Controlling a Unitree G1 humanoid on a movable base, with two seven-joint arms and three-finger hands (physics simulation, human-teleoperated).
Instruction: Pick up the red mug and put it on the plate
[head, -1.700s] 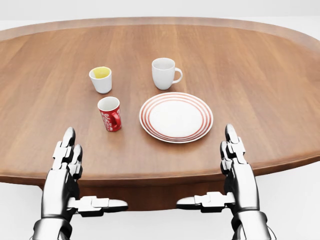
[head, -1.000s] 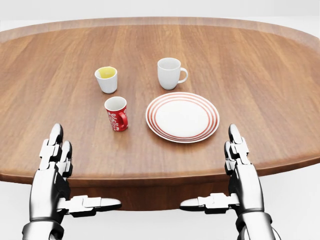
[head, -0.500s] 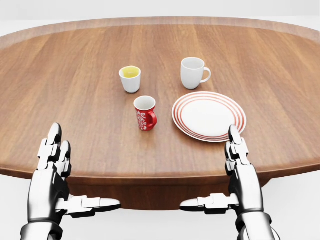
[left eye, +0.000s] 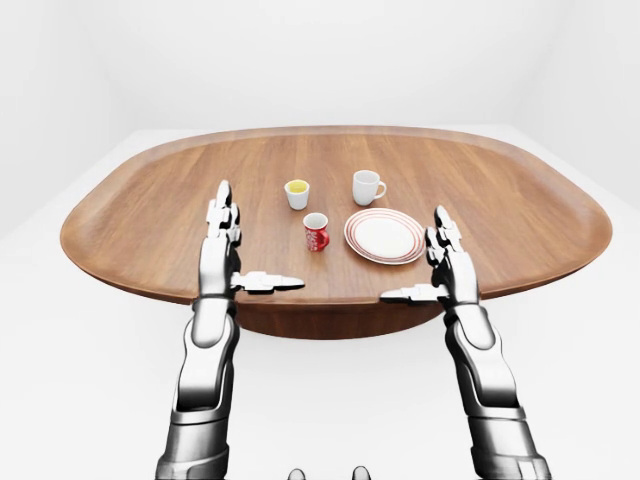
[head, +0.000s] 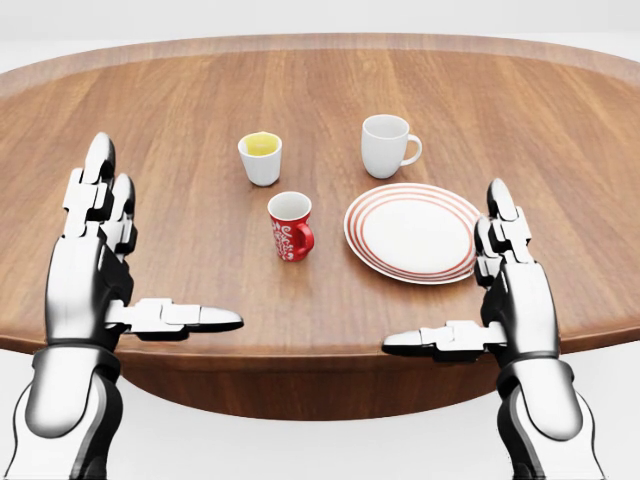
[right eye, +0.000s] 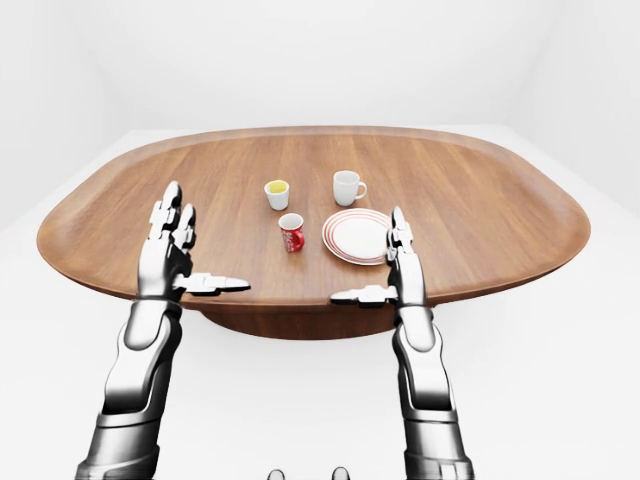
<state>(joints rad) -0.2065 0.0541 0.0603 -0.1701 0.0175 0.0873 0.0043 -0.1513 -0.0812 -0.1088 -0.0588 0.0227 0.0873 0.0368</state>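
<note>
Left hand (head: 100, 270) and right hand (head: 500, 300) spread wide, holding nothing.

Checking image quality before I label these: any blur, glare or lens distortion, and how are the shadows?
Head view: sharp throughout, soft even light, only faint shadows under the red mug and red-striped white plate, no glare. Eye views: equally sharp, the oval wooden table looks stretched by a wide angle; background plain white.

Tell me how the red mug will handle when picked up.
The red mug looks rigid and glossy, so probably slippery between metal fingers. It stands upright, taller than wide, so a sideways nudge might tip it. Its handle, facing the plate, could snag a grasp.
</note>
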